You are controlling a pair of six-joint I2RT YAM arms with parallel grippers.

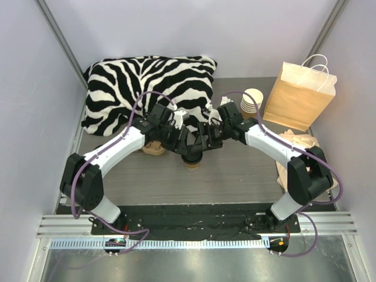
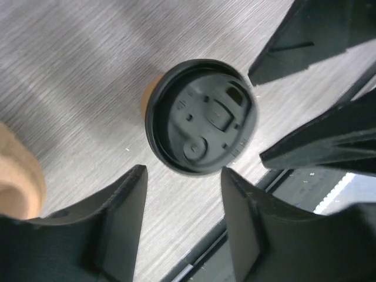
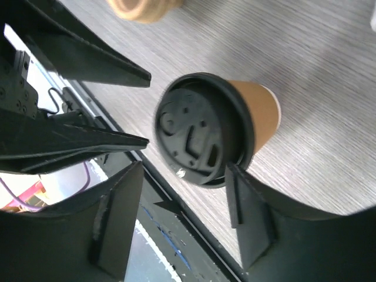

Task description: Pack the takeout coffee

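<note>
Left gripper (image 2: 182,173): jaws parted, holding nothing, left of frame centre.
Takeout coffee (image 1: 192,161): upright at frame centre on the table (image 1: 235,176).
Right gripper (image 3: 185,170): parted, empty.
Paper bag (image 1: 299,94): upper right, likely destination. Clamp the coffee's paper side gently, one arm only.

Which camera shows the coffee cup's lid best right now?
Left wrist: the lid faces that camera nearly square-on, whole and unblocked. The right wrist sees it tilted, along with the side of the cup. The top view barely shows it, small and mostly covered.
</note>
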